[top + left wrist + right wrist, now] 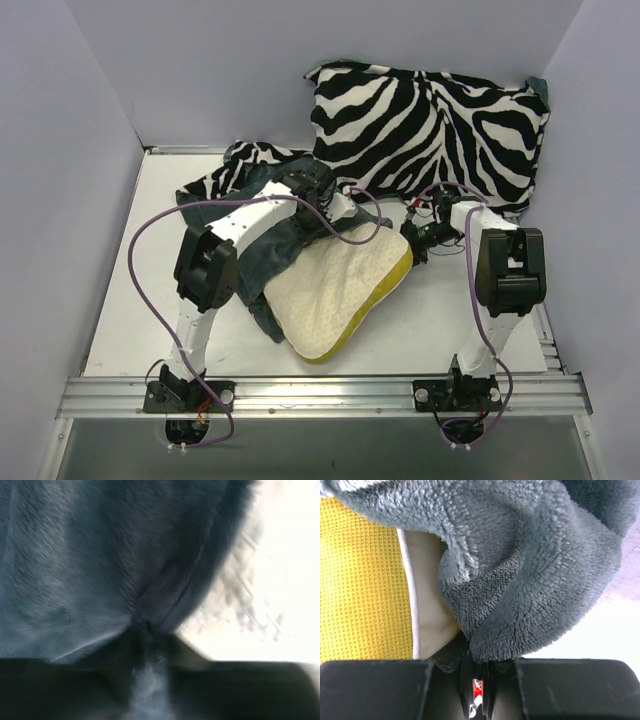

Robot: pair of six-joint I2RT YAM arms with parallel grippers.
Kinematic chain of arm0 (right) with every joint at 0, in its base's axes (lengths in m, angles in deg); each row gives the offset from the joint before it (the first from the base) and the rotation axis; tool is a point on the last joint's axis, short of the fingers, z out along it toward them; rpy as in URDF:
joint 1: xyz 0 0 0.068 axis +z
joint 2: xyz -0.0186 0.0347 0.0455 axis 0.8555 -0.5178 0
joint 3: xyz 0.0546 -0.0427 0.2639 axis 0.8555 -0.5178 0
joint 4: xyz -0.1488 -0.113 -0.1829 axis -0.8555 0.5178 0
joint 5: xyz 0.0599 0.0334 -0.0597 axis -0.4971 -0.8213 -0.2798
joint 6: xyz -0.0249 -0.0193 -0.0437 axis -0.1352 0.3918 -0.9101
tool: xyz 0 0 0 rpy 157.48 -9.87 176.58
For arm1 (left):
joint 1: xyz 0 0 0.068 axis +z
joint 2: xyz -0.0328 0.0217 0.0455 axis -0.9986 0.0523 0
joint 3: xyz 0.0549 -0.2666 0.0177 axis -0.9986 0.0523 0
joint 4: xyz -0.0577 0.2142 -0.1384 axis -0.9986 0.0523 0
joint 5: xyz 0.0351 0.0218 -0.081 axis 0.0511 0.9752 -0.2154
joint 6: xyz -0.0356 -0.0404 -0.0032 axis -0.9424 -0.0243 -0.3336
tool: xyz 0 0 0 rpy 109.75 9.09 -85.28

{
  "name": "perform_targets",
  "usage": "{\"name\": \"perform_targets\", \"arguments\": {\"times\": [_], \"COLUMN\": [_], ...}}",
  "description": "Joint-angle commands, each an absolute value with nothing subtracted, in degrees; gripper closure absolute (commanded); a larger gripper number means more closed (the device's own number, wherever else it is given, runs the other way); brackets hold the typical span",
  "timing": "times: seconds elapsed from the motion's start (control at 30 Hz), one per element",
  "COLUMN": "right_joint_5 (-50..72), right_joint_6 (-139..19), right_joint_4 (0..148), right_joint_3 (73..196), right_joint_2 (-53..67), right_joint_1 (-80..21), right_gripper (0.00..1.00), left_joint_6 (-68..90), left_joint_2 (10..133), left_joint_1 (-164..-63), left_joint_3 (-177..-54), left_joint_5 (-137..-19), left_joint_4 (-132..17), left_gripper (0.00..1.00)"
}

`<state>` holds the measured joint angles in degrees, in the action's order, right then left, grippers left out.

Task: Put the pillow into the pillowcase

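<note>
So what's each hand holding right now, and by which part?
Right hand pinches a grey plush fold of the pillowcase, beside the pillow. Left hand straddles plush too; clamped or not, can't tell.

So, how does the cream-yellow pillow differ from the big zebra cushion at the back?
Pattern: the pillow is plain cream-yellow with a dimpled surface; the zebra cushion has black-and-white stripes.
Pose: the pillow lies low on the table, one end under the grey pillowcase; the zebra cushion stands propped up, uncovered.
Shape: the pillow looks flat, the zebra cushion plumper and larger.
Both are soft and roughly rectangular.
</note>
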<state>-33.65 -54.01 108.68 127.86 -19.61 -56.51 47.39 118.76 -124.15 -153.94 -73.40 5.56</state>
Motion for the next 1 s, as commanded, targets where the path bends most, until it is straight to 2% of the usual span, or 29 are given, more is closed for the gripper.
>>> {"name": "perform_targets", "arguments": {"times": [0.0, 0.07, 0.2, 0.33, 0.4, 0.53, 0.7, 0.73, 0.77, 0.8, 0.87, 0.93, 0.97], "right_joint_5": [-33.63, -33.63, -34.25, -34.69, -34.86, -34.86, -34.78, -34.34, -33.99, -33.46, -32.58, -32.05, -31.62], "right_joint_6": [-55.80, -55.97, -55.45, -54.31, -54.13, -54.13, -54.30, -54.39, -54.83, -55.09, -55.36, -55.36, -55.45], "right_joint_4": [113.78, 113.87, 113.78, 113.96, 114.31, 114.57, 114.48, 114.48, 114.57, 114.57, 114.57, 114.48, 114.48], "right_joint_3": [127.46, 127.72, 129.91, 134.57, 136.24, 137.57, 137.83, 138.18, 138.88, 139.06, 139.24, 139.24, 139.15], "right_joint_2": [-18.41, -18.59, -20.69, -22.89, -23.77, -24.21, -24.74, -24.83, -24.92, -25.00, -25.27, -26.06, -26.41], "right_joint_1": [-56.53, -56.79, -56.35, -54.78, -53.64, -52.40, -52.22, -52.48, -52.66, -52.92, -54.06, -54.77, -55.03], "right_gripper": [1.00, 1.00, 1.00, 1.00, 1.00, 1.00, 1.00, 1.00, 1.00, 1.00, 1.00, 1.00, 1.00], "left_joint_6": [50.53, 51.68, 49.94, 41.26, 37.64, 32.10, 31.38, 31.73, 32.52, 34.01, 36.03, 38.14, 38.67], "left_joint_2": [119.82, 118.68, 116.65, 117.52, 118.40, 121.92, 124.74, 123.95, 123.25, 122.11, 116.06, 107.57, 104.73], "left_joint_1": [-124.00, -124.18, -127.24, -139.87, -141.66, -138.87, -132.72, -132.01, -130.96, -129.55, -128.58, -128.48, -128.57], "left_joint_3": [-156.49, -157.19, -162.98, -171.07, -172.75, -173.11, -176.97, -176.97, -176.89, -176.10, -168.07, -159.18, -150.00], "left_joint_5": [-72.57, -76.50, -89.05, -95.84, -99.54, -102.72, -97.63, -97.10, -96.57, -95.35, -93.67, -90.25, -89.37], "left_joint_4": [2.62, 4.63, 12.97, 18.96, 18.62, 15.90, 14.40, 14.48, 15.27, 16.15, 17.21, 16.60, 16.16], "left_gripper": [0.78, 1.00, 1.00, 1.00, 1.00, 1.00, 1.00, 0.94, 0.73, 0.60, 0.42, 0.38, 0.35]}}
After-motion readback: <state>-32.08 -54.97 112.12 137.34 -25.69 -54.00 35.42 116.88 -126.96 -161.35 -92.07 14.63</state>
